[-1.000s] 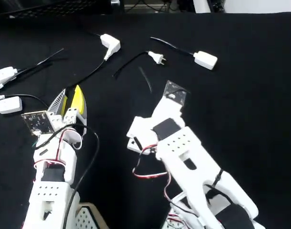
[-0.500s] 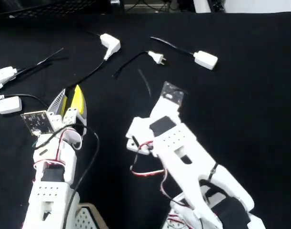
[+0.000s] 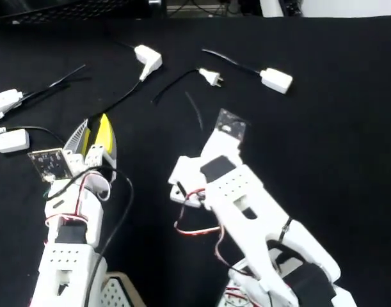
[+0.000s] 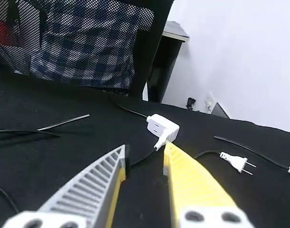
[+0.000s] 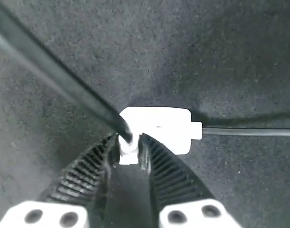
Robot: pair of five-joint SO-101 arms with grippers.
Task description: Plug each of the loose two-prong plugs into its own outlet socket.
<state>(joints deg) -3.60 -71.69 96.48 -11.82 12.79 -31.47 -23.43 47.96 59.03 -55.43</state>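
Our right arm (image 3: 246,198) shifted a little downward, the right gripper (image 5: 129,142) clamped on a white plug (image 5: 159,126) crossed by a black cable (image 5: 59,78), the left gripper (image 4: 144,148) with jaws apart.

My left gripper (image 3: 95,121) hovers low left over the black table (image 3: 349,128), yellow and grey fingers (image 3: 104,135) slightly apart. Up ahead: angled socket (image 3: 148,59), then plug (image 3: 212,78), then socket (image 3: 276,80) off to its right. My right arm (image 3: 246,192) lies up the middle. Far left, an upper socket (image 3: 6,100) and a lower socket (image 3: 11,141).
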